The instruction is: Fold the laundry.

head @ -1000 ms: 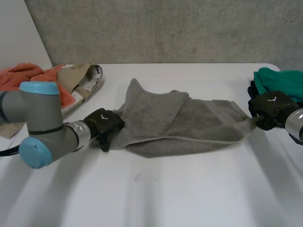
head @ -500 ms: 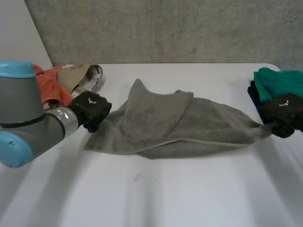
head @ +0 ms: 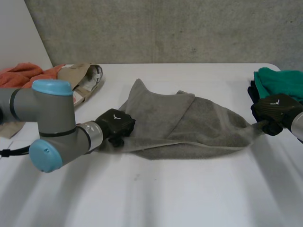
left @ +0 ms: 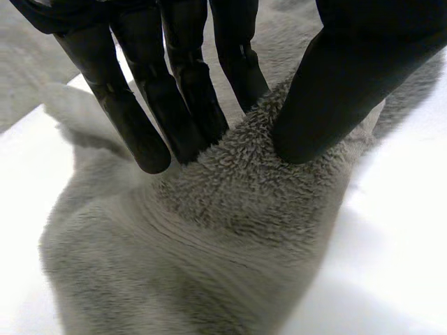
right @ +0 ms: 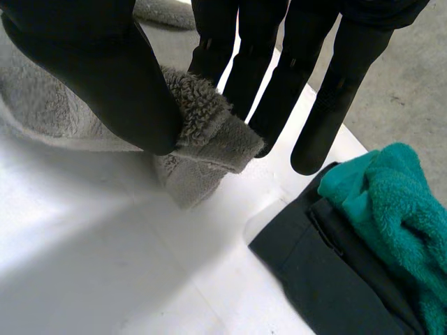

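You are looking down at a grey towel (head: 189,127) lying rumpled across the middle of the white tabletop (head: 165,198), drawn out between the two hands.

The left hand (head: 115,125) is at the towel's left end. In the left wrist view its fingers (left: 147,118) and thumb (left: 335,91) pinch a bunched fold of the pile between them. The right hand (head: 273,109) is at the towel's right end, near the table's right edge. In the right wrist view its thumb (right: 105,77) presses a hemmed corner of the towel against the fingers (right: 265,70), and the corner pokes out past them.

Each hand has a small white mark on its back, too small to read.

Just beside the right hand, a green cloth (head: 279,82) rests on a dark folded garment (right: 314,279). At the far left of the tabletop you see an orange cloth (head: 23,74) touching a tan garment (head: 80,78), whose patterned part is too small to make out.
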Robot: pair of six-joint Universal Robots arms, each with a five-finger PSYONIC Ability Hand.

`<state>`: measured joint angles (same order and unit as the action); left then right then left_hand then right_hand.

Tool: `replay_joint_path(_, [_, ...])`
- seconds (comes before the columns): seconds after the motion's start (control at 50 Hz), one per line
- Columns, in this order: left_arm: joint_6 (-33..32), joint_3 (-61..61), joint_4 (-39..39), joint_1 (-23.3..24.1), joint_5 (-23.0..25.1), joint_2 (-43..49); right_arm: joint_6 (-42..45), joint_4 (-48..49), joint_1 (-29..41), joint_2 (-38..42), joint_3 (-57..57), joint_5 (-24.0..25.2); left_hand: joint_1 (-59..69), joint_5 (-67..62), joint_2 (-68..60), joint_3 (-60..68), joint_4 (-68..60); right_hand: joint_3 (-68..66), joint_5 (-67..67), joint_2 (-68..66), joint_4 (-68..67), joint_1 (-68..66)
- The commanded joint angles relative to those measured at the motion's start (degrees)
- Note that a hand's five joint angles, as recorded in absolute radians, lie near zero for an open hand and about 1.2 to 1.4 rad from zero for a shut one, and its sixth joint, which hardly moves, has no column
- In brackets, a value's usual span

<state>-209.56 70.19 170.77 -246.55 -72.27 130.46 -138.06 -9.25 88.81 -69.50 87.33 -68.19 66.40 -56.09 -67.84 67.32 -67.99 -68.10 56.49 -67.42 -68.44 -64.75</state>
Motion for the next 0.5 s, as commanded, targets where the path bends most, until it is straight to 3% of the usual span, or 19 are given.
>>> replay_joint_path(0.02, [-0.59,1.42,-3.25,-1.12,-2.18,-7.12,4.62,-0.76,-0.22,-0.72,-0.14,-1.68,13.6,-13.91,-12.16,12.68,-12.01,-11.9,13.51,-12.58,-11.56,-15.25])
replay_joint_path(0.12, [-1.21,6.44,-7.73,-2.61,-1.91,-17.77,13.58,-7.43,-0.31,-5.46,1.0,-3.71,13.6,-13.91,-12.16,12.68,-12.01,-11.9,13.51,-12.58,-11.56,-15.25])
replay_joint_path(0.26, [-7.26,10.4,-20.38,-4.37,-1.2,-20.16,29.68,-20.54,1.79,-9.6,5.3,-3.62,13.6,-13.91,-12.16,12.68,-12.01,-11.9,13.51,-12.58,-11.56,-15.25])
replay_joint_path(0.38, [-10.61,7.78,-18.82,-5.78,-0.76,-12.97,24.77,-15.89,7.95,-5.66,4.35,-4.76,13.6,-13.91,-12.16,12.68,-12.01,-11.9,13.51,-12.58,-11.56,-15.25])
replay_joint_path(0.5, [-8.24,-6.8,-15.47,-4.64,-1.47,-2.59,18.09,-8.95,11.64,4.19,-5.4,-11.96,13.6,-13.91,-12.16,12.68,-12.01,-11.9,13.51,-12.58,-11.56,-15.25])
